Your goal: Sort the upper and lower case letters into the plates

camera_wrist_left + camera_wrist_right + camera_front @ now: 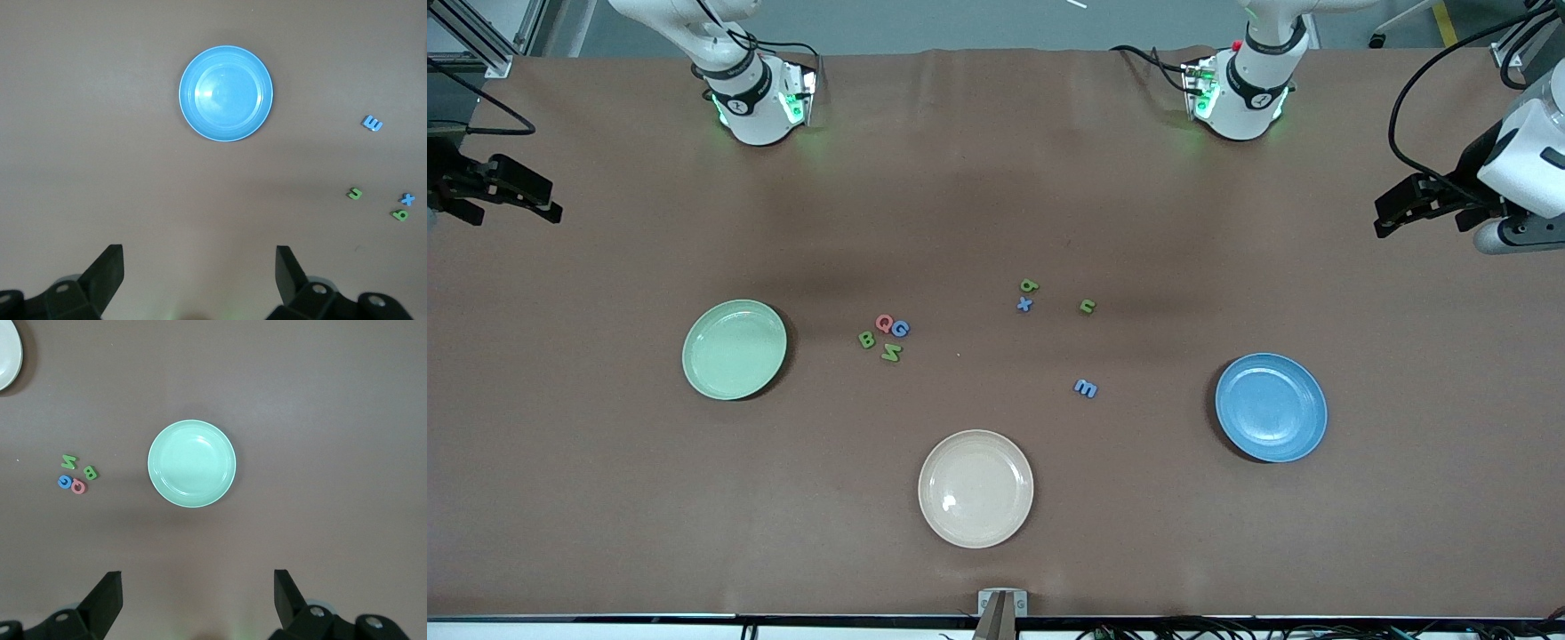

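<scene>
The capitals lie in a cluster mid-table: red Q (884, 324), blue G (900, 330), green B (866, 340), green N (891, 353). Small letters lie scattered toward the left arm's end: a green one (1029, 285), blue x (1024, 304), another green one (1087, 306), blue m (1085, 388). The pale green plate (735, 349) and the blue plate (1271, 407) are both empty. My left gripper (1392, 213) hangs open high over the table's end, looking down on the blue plate (225, 93). My right gripper (547, 203) hangs open at the other end, above the green plate (192, 463).
An empty cream plate (975, 488) sits nearest the front camera, between the two coloured plates. Both arm bases (758, 98) stand at the table's back edge. Brown tabletop lies bare around each plate.
</scene>
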Robot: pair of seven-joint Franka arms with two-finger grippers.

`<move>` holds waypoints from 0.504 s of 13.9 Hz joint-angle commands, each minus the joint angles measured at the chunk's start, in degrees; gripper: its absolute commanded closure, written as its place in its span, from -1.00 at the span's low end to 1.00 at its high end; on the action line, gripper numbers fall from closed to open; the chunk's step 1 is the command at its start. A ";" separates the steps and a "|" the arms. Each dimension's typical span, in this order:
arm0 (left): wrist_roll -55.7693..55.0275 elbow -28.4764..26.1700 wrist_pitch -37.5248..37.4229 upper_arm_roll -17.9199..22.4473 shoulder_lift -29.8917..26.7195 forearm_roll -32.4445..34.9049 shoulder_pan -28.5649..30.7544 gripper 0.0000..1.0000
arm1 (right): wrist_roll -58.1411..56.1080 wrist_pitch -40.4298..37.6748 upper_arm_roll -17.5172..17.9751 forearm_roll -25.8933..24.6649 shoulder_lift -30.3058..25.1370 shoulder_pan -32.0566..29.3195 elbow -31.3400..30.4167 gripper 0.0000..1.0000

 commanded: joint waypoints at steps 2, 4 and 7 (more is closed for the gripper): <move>0.63 1.48 -0.87 0.13 0.56 -0.12 -0.13 -1.00 | 0.05 0.07 0.74 -0.77 -1.77 -0.24 -2.14 -1.00; 0.63 1.48 -0.87 0.13 0.65 -0.03 -0.22 -1.00 | 0.05 -0.02 0.91 -0.85 -1.85 -0.15 -2.14 -1.00; 0.71 1.48 -1.66 0.13 4.42 -0.56 -0.13 -1.00 | 1.10 -0.46 0.91 -0.85 -1.85 -0.06 -2.14 -1.00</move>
